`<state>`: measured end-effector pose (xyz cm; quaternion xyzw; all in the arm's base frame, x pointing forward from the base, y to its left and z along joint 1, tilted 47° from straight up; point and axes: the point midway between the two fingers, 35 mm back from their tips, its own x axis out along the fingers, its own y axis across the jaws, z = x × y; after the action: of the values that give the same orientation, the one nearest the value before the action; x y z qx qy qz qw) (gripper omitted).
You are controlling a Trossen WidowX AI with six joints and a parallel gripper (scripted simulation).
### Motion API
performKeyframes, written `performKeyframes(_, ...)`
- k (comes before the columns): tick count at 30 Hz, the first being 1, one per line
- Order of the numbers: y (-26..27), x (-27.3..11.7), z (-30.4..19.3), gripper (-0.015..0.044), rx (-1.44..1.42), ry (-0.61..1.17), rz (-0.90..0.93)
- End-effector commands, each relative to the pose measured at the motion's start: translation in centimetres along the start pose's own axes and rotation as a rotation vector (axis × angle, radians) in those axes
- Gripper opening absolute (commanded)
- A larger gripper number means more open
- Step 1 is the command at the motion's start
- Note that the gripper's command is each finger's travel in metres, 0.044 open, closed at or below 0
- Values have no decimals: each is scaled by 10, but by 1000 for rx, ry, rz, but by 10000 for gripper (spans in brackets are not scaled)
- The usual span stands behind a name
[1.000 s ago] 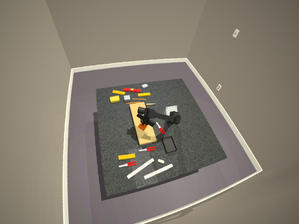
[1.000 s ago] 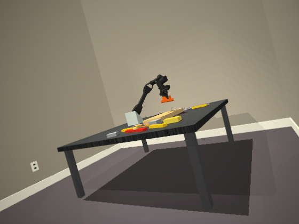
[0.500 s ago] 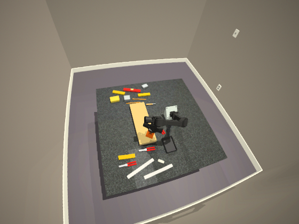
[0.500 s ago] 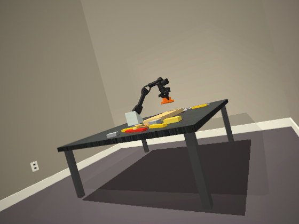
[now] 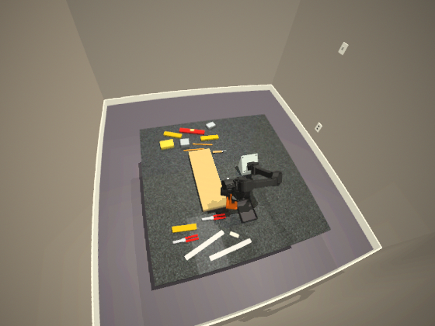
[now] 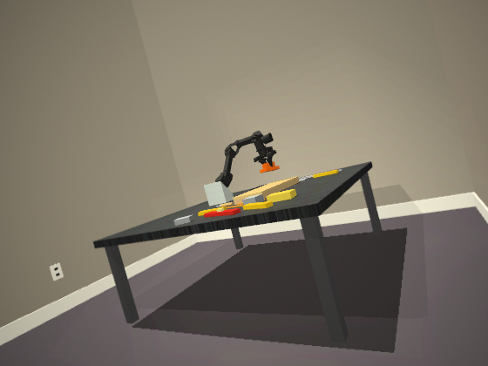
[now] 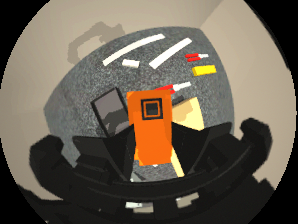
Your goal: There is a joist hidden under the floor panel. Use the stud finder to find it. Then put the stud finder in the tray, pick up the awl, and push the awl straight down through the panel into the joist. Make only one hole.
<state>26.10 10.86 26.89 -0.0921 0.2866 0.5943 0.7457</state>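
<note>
My gripper (image 5: 231, 197) (image 6: 270, 164) (image 7: 150, 123) is shut on the orange stud finder (image 5: 231, 204) (image 6: 268, 168) (image 7: 152, 132) and holds it in the air above the table. In the top view it appears between the near end of the panel and the tray. The tan floor panel (image 5: 203, 176) (image 6: 270, 188) (image 7: 194, 115) lies flat. The dark tray (image 5: 247, 213) (image 7: 108, 104) shows no object inside in the top view. The awl (image 5: 217, 151), with an orange-brown handle and thin metal tip, lies by the panel's far end. The joist is hidden.
A pale angled box (image 5: 245, 164) (image 6: 216, 193) stands near the arm's base. Red-handled tools (image 5: 219, 216), white strips (image 5: 231, 249) and a yellow block (image 5: 184, 227) (image 7: 204, 70) lie beyond the panel's near end. A red level (image 5: 186, 130) (image 6: 224, 213) and several blocks lie at the far end.
</note>
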Motion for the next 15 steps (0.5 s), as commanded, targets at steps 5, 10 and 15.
performKeyframes(5,47,5,11,0,-125,-30,47)
performKeyframes(10,77,7,13,0,-203,-48,79)
performKeyframes(15,106,8,13,0,-281,-69,112)
